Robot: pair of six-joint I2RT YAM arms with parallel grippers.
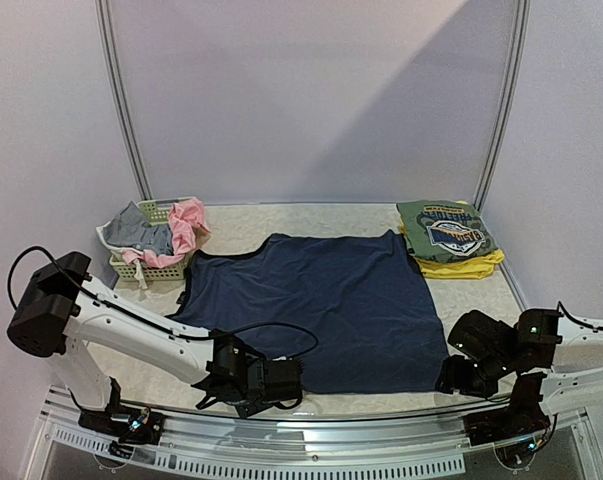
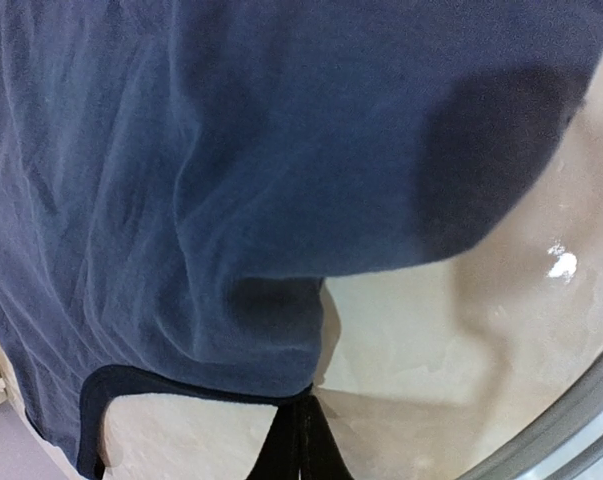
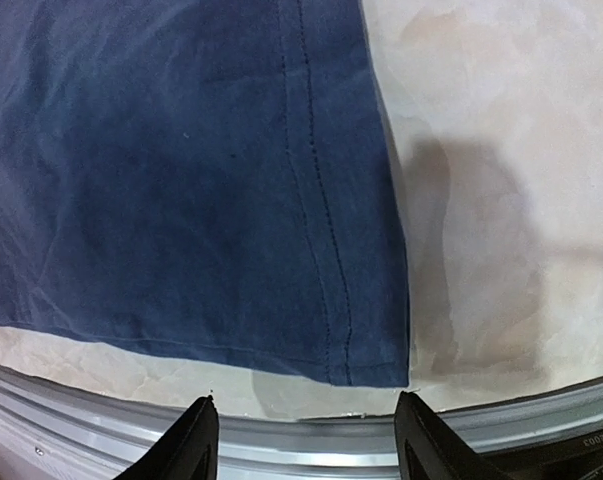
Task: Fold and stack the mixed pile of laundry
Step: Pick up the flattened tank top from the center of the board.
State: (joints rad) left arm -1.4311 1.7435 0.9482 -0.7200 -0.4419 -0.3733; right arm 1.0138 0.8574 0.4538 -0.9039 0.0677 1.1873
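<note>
A navy sleeveless dress (image 1: pixel 321 305) lies spread flat across the middle of the table, neckline toward the back left. My left gripper (image 1: pixel 293 380) is at its near left corner, and the left wrist view shows that gripper (image 2: pixel 307 408) shut on the dark hem of the dress (image 2: pixel 231 150). Just off the near right corner is my right gripper (image 1: pixel 449 382). In the right wrist view the right gripper (image 3: pixel 305 400) is open, its jaws just short of the near edge of the dress (image 3: pixel 181 180) without touching it. More of the laundry pile, grey (image 1: pixel 136 228) and pink (image 1: pixel 188 222) pieces, sits at the back left.
The grey and pink pieces rest in a pale-green lattice basket (image 1: pixel 131 268). A folded green printed tee (image 1: pixel 446 232) lies on a yellow piece (image 1: pixel 463 268) at the back right. A metal rail (image 1: pixel 381 422) runs along the near table edge, right behind both grippers.
</note>
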